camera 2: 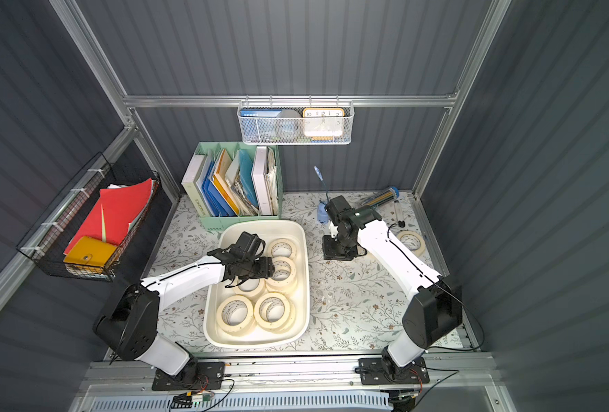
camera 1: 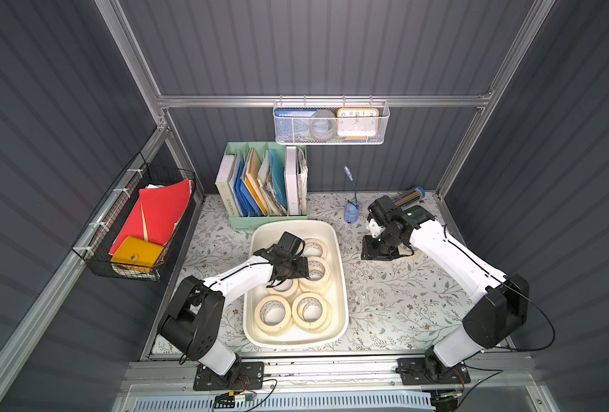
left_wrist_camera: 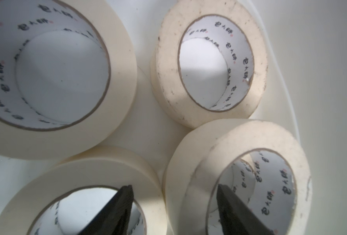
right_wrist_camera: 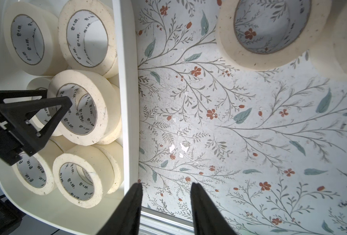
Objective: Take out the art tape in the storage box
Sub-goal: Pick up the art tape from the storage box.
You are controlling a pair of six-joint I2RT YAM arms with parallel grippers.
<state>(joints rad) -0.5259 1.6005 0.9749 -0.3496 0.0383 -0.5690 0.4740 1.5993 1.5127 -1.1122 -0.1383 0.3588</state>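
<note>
The white storage box [camera 1: 343,285] [camera 2: 305,285] sits mid-table with several cream art tape rolls [camera 1: 273,314] [camera 2: 274,309] lying flat inside, some stacked. My left gripper [camera 1: 290,273] [camera 2: 251,271] reaches down into the box. In the left wrist view it [left_wrist_camera: 173,188] stands open, one finger inside the core of each of two neighbouring rolls [left_wrist_camera: 99,173] [left_wrist_camera: 256,138], with their adjoining walls between the fingers. My right gripper [camera 1: 379,249] [right_wrist_camera: 166,184] hangs open and empty over the floral table, right of the box rim [right_wrist_camera: 125,81]. More tape rolls [camera 2: 410,242] [right_wrist_camera: 270,30] lie on the table outside the box.
A mint-green file organiser [camera 1: 260,185] stands behind the box. A white mesh basket [camera 1: 331,123] hangs on the back rail, and a black wire basket [camera 1: 157,172] with red folders hangs on the left wall. A small blue lamp [camera 1: 351,210] and a pencil tube [camera 1: 410,196] are at the back right.
</note>
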